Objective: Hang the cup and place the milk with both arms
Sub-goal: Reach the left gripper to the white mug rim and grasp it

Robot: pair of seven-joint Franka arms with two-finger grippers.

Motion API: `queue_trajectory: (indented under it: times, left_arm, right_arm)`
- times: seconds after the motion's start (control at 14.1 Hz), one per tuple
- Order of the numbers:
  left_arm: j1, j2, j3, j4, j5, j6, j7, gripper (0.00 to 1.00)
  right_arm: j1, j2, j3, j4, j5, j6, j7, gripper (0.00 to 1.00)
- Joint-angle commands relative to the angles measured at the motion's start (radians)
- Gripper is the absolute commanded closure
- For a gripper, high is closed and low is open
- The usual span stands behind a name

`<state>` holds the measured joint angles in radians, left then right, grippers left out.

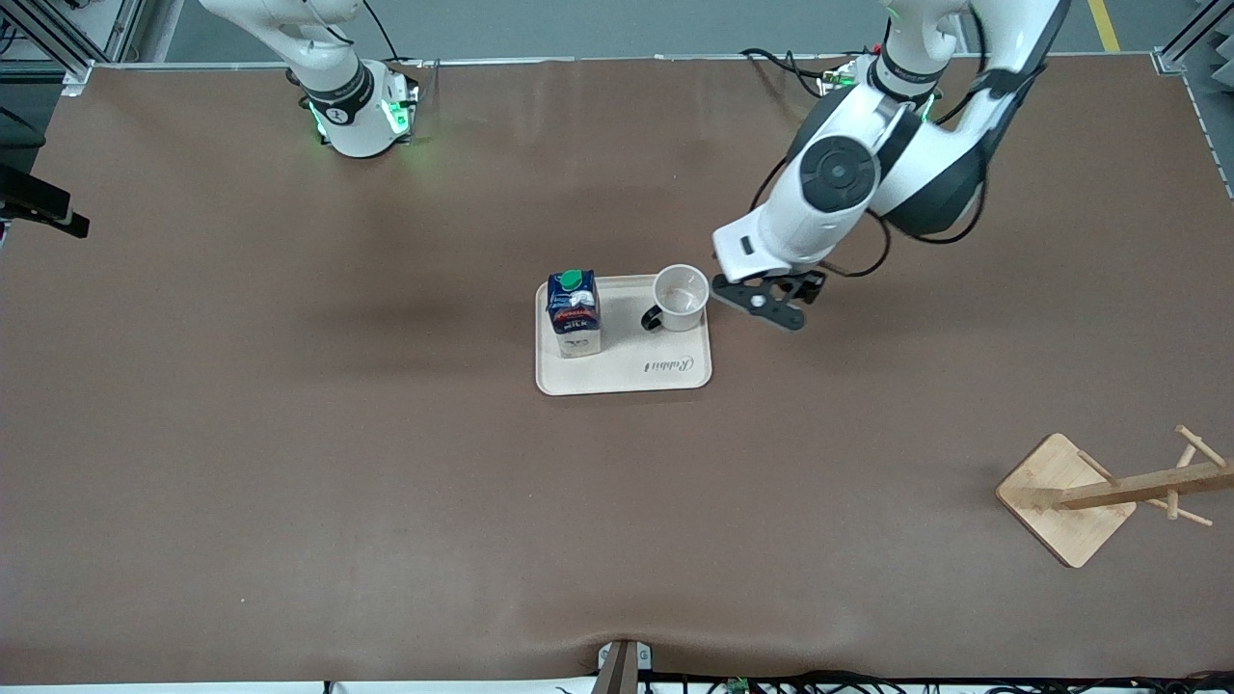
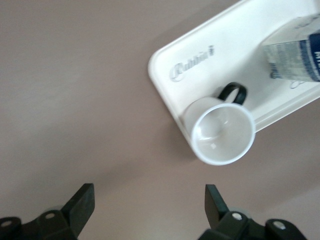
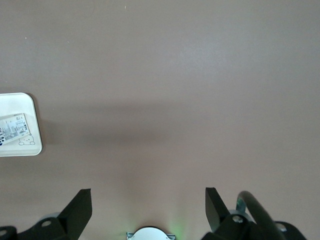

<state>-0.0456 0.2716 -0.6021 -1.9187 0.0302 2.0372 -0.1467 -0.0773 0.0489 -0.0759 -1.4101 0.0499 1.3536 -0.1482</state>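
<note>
The white cup point(image 1: 682, 297) with a black handle stands upright on the cream tray point(image 1: 656, 371), on the tray's corner toward the left arm. The dark blue milk point(image 1: 574, 313) with a green cap stands on the same tray, toward the right arm's end. My left gripper point(image 1: 762, 304) is open and empty, hovering over the table just beside the cup. In the left wrist view its fingers point(image 2: 149, 202) are wide apart, with the cup point(image 2: 222, 132), tray point(image 2: 200, 65) and milk point(image 2: 295, 57) ahead. My right gripper point(image 3: 149, 202) is open and empty over bare table by its base.
A wooden mug rack point(image 1: 1065, 496) with pegs stands toward the left arm's end, nearer to the front camera than the tray. The right arm's base point(image 1: 357, 116) is at the table's back edge. The right wrist view shows the tray's corner point(image 3: 17, 147).
</note>
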Motion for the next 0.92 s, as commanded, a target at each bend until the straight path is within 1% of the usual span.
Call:
queue_trajectory:
  times: [0.0,0.14,0.28,0.42,0.57,0.71,0.85]
  left_arm:
    - [-0.042,0.107,-0.005,0.017,0.066,0.099,0.012,0.12]
    - [-0.056,0.164,-0.005,0.021,0.099,0.159,0.012,0.15]
    - [-0.082,0.204,-0.004,0.021,0.102,0.192,0.012,0.18]
    - [-0.085,0.240,-0.002,0.024,0.137,0.212,0.009,0.25]
    - [-0.082,0.268,-0.002,0.023,0.181,0.225,-0.001,0.36]
    - [-0.085,0.287,-0.002,0.024,0.189,0.227,-0.001,0.53]
    - [-0.092,0.313,-0.002,0.029,0.209,0.248,-0.011,0.64]
  right_arm:
    - [-0.022,-0.011,0.015,-0.006,0.015,-0.002,0.004,0.00]
    - [-0.022,-0.011,0.015,-0.006,0.015,-0.002,0.004,0.00]
    - [-0.022,-0.011,0.015,-0.006,0.015,-0.002,0.004,0.00]
    - [-0.021,-0.011,0.015,-0.006,0.015,-0.002,0.004,0.00]
    - [-0.021,-0.011,0.015,-0.006,0.015,-0.002,0.004,0.00]
    - [-0.021,-0.011,0.015,-0.006,0.015,-0.002,0.004,0.00]
    - [-0.022,-0.011,0.015,-0.006,0.015,-0.004,0.004,0.00]
